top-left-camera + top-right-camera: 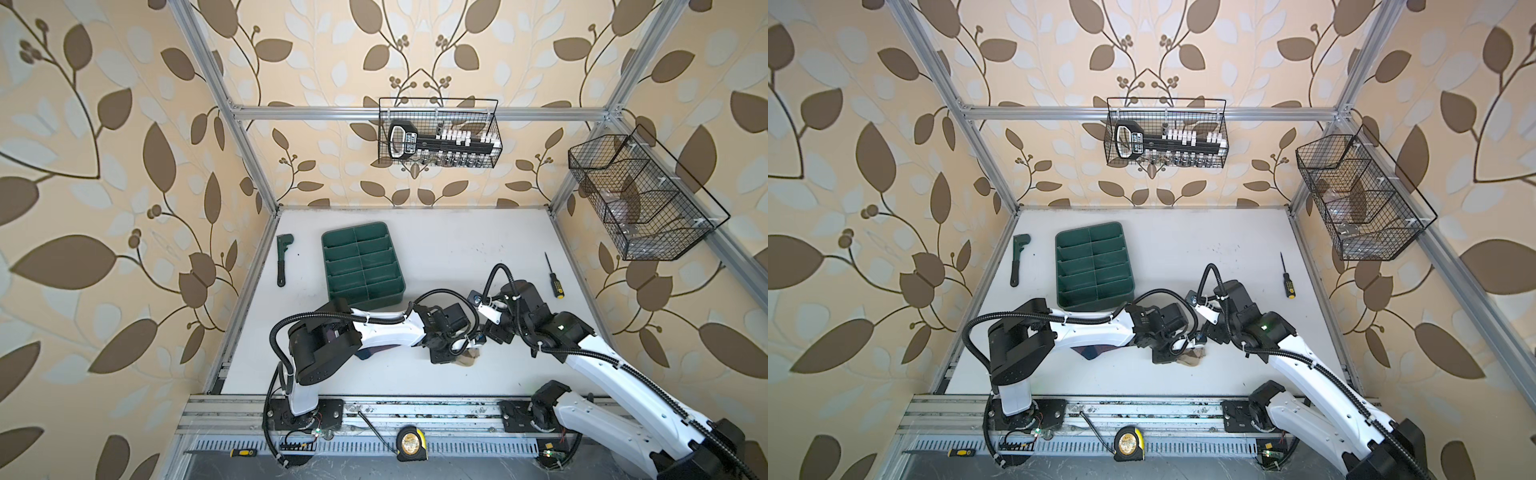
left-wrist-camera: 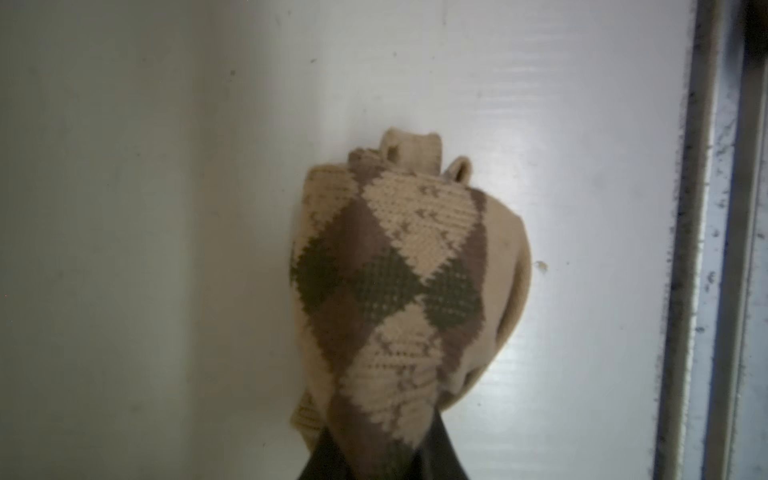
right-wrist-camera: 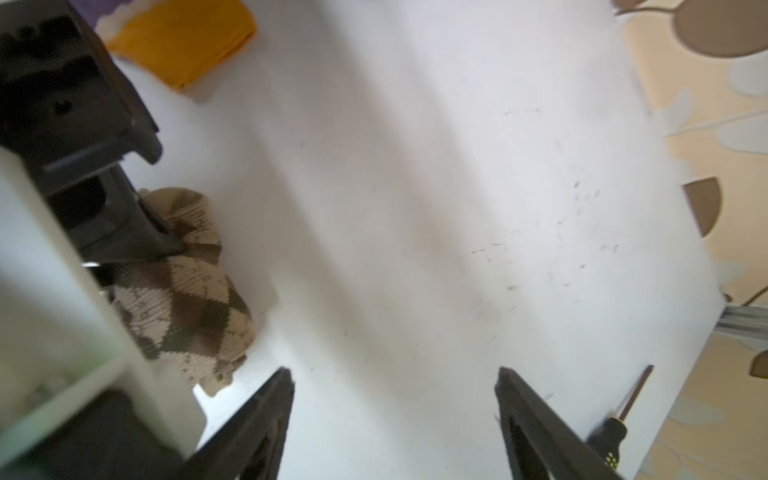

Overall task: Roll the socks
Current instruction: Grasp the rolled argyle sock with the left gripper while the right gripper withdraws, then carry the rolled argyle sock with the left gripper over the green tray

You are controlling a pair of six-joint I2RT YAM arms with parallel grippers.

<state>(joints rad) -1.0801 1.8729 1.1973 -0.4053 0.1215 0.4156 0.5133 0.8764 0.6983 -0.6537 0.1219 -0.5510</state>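
Tan-and-brown argyle sock (image 1: 469, 360), bunched on the white table (image 1: 436, 257): in both top views we log it at the left gripper (image 1: 451, 354), with the purple sock (image 1: 1090, 353) partly under that arm. In the left wrist view, we note the left gripper (image 2: 382, 461) clamped on the argyle sock (image 2: 390, 282) at one end. In the right wrist view, the right gripper (image 3: 394, 374) is spread wide and holds nothing, with the argyle sock (image 3: 187, 291) apart to one side.

no text legible anywhere — tape measure (image 1: 411, 444) face label blurred; white print on black tool (image 1: 406, 139) in basket (image 1: 497, 133) — too small to read.
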